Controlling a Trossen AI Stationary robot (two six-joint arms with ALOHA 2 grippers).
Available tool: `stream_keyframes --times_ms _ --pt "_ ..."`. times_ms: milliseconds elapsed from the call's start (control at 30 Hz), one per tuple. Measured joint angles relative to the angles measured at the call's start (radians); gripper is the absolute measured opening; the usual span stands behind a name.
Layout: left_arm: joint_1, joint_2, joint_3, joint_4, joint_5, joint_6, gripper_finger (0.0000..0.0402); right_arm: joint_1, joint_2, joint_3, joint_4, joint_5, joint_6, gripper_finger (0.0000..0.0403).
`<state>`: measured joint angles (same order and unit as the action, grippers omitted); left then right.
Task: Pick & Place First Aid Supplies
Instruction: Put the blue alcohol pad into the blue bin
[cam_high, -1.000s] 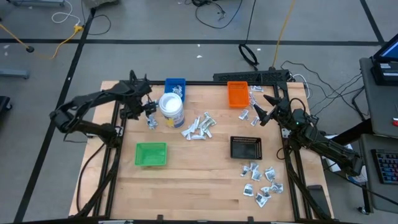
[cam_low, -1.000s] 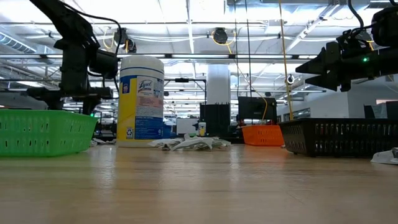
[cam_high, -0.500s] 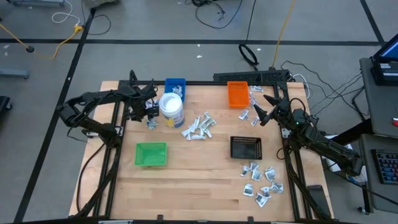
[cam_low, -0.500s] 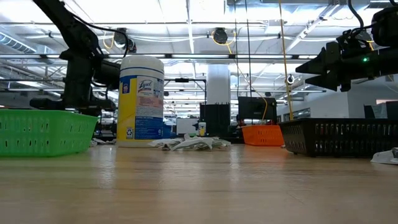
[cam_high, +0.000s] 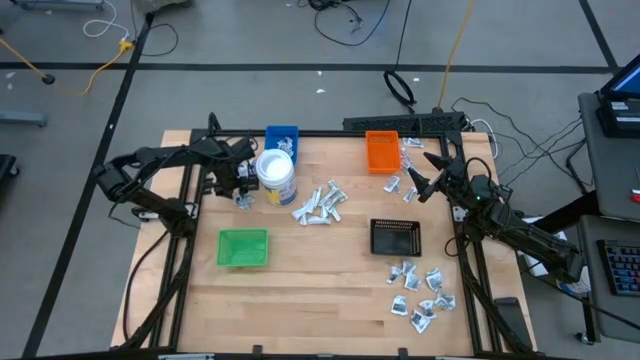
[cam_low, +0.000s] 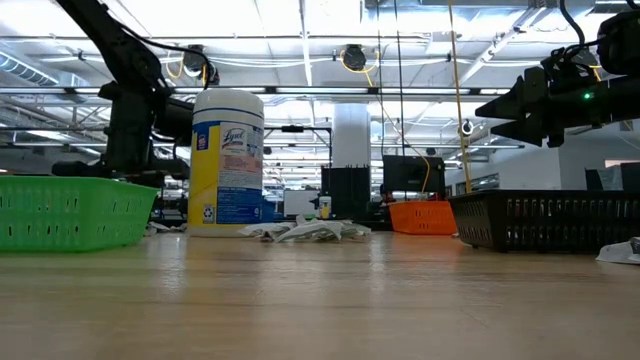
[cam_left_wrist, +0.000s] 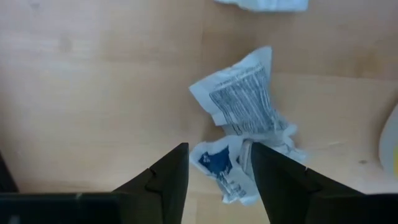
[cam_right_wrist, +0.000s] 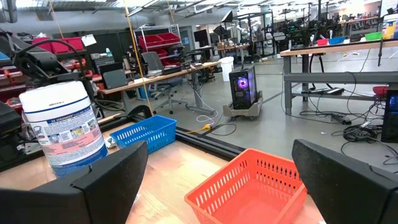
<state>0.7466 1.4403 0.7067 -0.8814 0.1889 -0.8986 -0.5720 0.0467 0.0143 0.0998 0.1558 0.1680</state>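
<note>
Wooden surface carried 4 trays, 1 each in blue, orange, green and black, likely as sorting bins, plus 1 white tub. First aid packets lay in 3 loose groups; several crumpled packets sat just beside the tub. Left end effector straddled one, fingers partly apart, nothing gripped, seemingly placed to pinch it. Right end effector hung wide open and empty near the orange tray.

The high view looks straight down on the whole table, the low view level across it, both sharing the white tub toward eleven o'clock.
</note>
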Motion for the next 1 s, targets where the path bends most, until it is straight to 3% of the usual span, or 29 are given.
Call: stream_keyframes --times_ms 667,1000 --pt "-0.029 -0.013 -0.066 0.005 0.04 0.046 0.001 0.0 0.0 0.0 0.0 0.0 0.0 0.0393" --pt "0.033 -0.066 -0.02 -0.064 0.032 0.083 0.0005 0.0 0.0 0.0 0.0 0.0 0.0 0.0393"
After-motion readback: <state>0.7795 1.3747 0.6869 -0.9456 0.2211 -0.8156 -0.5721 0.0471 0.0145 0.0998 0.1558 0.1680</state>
